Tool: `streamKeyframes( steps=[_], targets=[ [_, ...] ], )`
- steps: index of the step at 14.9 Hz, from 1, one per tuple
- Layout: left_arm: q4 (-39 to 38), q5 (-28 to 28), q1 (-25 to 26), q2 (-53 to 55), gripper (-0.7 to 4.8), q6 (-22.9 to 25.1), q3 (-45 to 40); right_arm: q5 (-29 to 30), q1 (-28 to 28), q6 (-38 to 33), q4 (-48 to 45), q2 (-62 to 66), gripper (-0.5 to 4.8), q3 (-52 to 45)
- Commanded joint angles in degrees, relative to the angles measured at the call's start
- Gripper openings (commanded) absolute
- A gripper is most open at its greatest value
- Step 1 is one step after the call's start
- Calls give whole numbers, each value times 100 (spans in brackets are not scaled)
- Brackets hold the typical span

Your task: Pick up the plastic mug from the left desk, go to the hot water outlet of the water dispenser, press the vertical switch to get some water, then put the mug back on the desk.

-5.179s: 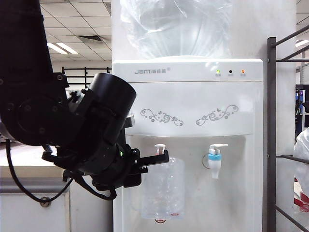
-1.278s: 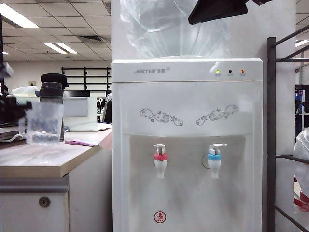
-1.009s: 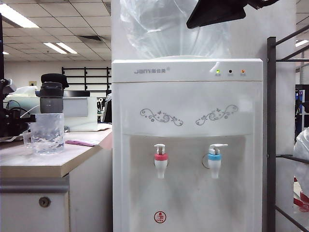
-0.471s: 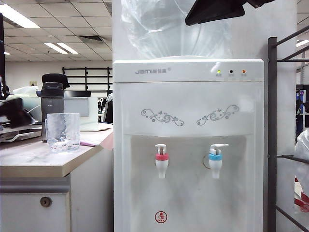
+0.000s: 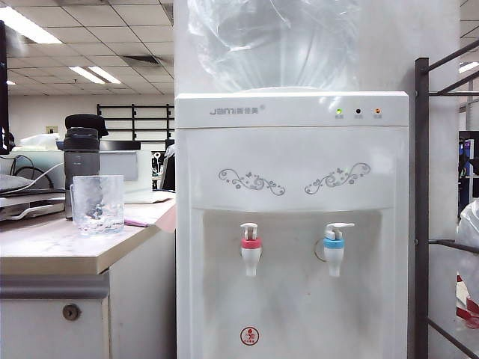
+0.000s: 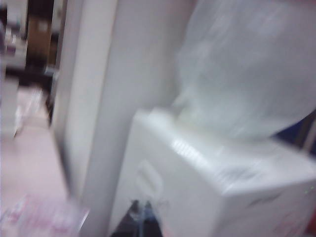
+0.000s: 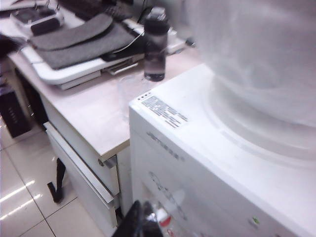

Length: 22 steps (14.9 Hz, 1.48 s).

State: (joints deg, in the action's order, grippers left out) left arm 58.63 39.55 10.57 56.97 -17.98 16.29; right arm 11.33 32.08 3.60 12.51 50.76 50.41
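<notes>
- The water dispenser (image 5: 292,224) fills the exterior view with no arm in front of it. Both wrist views look down on its top and the clear jug (image 5: 273,45) from above, so both pincers hang high over the cabinet, away from the taps.
- The bench (image 5: 52,250) stands just beside the dispenser, below and to the side of both pincers. Judging by how it lies, it is the put-down place, so the mug rests there because the last step is done.
- The dark bottle (image 5: 82,161) stands upright on the bench just behind the mug, close but seemingly apart. It is no part of the job, and it sits well below the right pincer in that wrist view.
- The plastic mug (image 5: 98,203) stands upright on the bench near its front corner, free of any grip, with what looks like a little water in the bottom. Neither pincer is near it.
- The left pincer (image 6: 143,222) shows only as a dark blurred tip at the frame edge, closed on nothing. It points over the dispenser's top corner.
- The right pincer (image 7: 140,219) is likewise clenched and empty, above the front of the cabinet.
- The hot water outlet (image 5: 251,250) with its red collar, and the vertical switch (image 5: 248,229) atop it, stand untouched far beneath both pincers. The switch is upright and nothing runs from the tap.
</notes>
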Motion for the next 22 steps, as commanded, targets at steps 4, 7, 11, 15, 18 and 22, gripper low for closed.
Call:
streamKeyframes(
  steps=[4,7,11,15,18,22],
  targets=[
    [-6345,-1342,-13,-5648,-6,909,4,-289,4,-682,-376,-3091,-6,-2175],
    [-6920,-2105,-15,-5475,-6,1043,-264,-682,28,-1099,-2017,-3429,-6,-4225],
    [-6859,-2935,-15,-5484,-6,632,-1023,-1244,31,-1582,-2201,-3438,-5,-4996],
    [-6457,-2404,-22,-5484,-6,1005,-1585,-1506,-470,-1058,-1744,-3432,-5,-4996],
    [-6446,-2986,-326,-5488,-6,999,-1582,-970,-1355,-1108,-2052,-3432,-5,-4996],
    [-6297,-3438,-382,-5488,-6,1005,-1582,-638,-2184,-1110,-2162,-3438,-5,-4996]
  ],
)
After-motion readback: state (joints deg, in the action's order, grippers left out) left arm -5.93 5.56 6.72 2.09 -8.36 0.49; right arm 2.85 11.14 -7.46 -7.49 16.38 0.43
